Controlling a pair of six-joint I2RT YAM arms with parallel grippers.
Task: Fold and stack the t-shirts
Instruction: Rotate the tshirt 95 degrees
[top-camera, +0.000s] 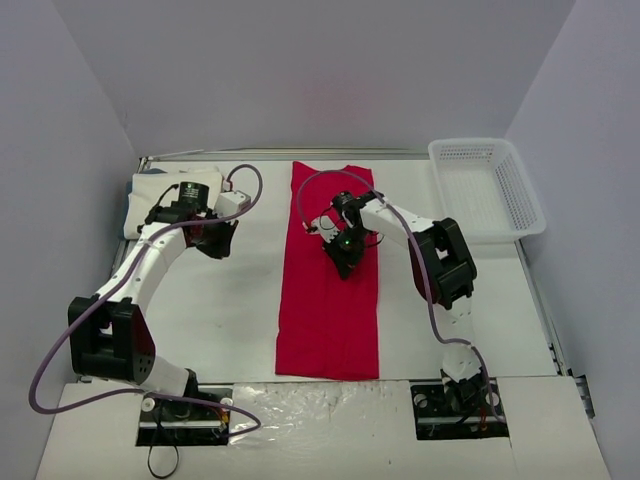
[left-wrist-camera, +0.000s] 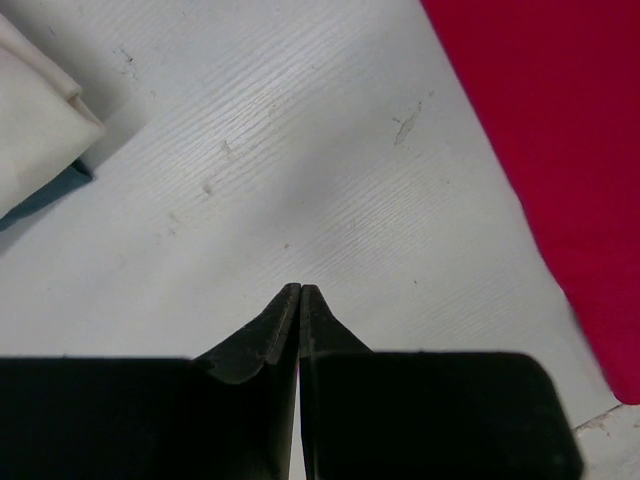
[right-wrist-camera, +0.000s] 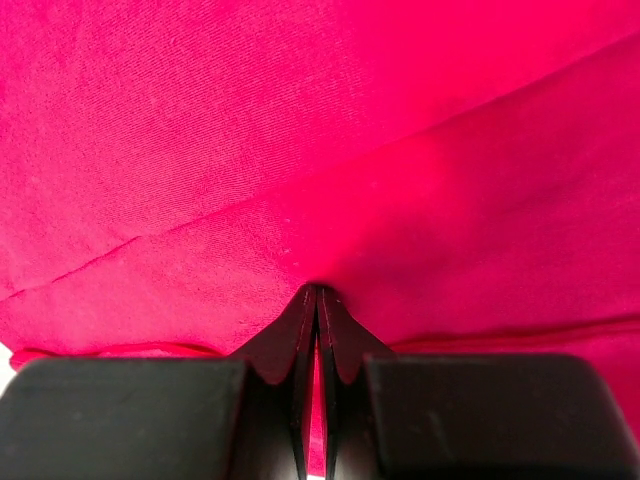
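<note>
Your right gripper (right-wrist-camera: 316, 292) is clamped tight with its tips down on the red t-shirt (top-camera: 328, 290). It appears to pinch a small fold of cloth, though the wrist view is too close to be sure. That shirt lies as a long strip down the middle of the table (top-camera: 240, 310). Your left gripper (left-wrist-camera: 300, 290) is closed on nothing, over bare table between the red strip and the folded white t-shirt (top-camera: 158, 195) at the far left corner.
</note>
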